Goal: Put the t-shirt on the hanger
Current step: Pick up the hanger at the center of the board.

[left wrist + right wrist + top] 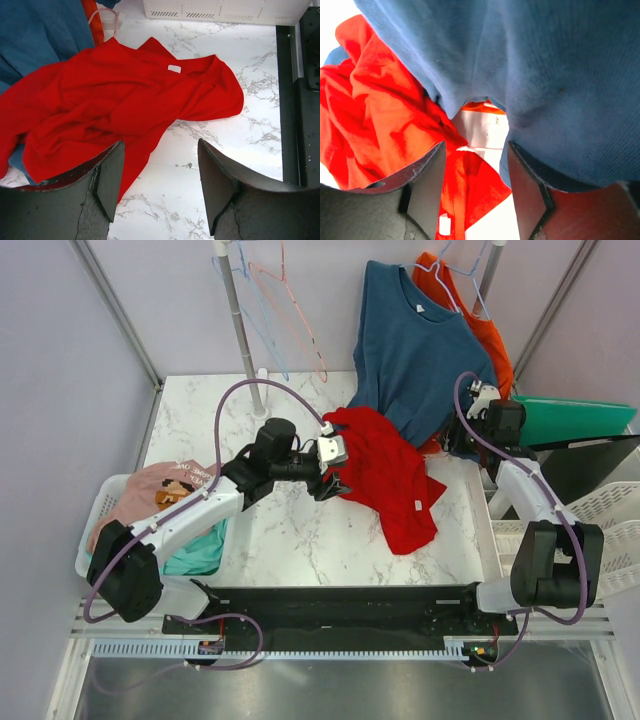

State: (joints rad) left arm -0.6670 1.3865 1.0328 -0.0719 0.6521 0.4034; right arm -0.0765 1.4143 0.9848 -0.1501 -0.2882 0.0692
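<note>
We find the t-shirt (385, 475) crumpled on the marble, its long axis running from the dark blue shirt (410, 340) toward the arm bases. The left gripper (332, 480), released and empty, sits at the t-shirt's left edge. It is nearer than the right gripper (476, 150), likewise released.

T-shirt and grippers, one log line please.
t-shirt: crumpled on table | left gripper: open, at its edge | right gripper: open, at blue shirt

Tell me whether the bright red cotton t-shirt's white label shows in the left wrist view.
Yes, the white label shows at the collar of the bright red cotton t-shirt.
</note>
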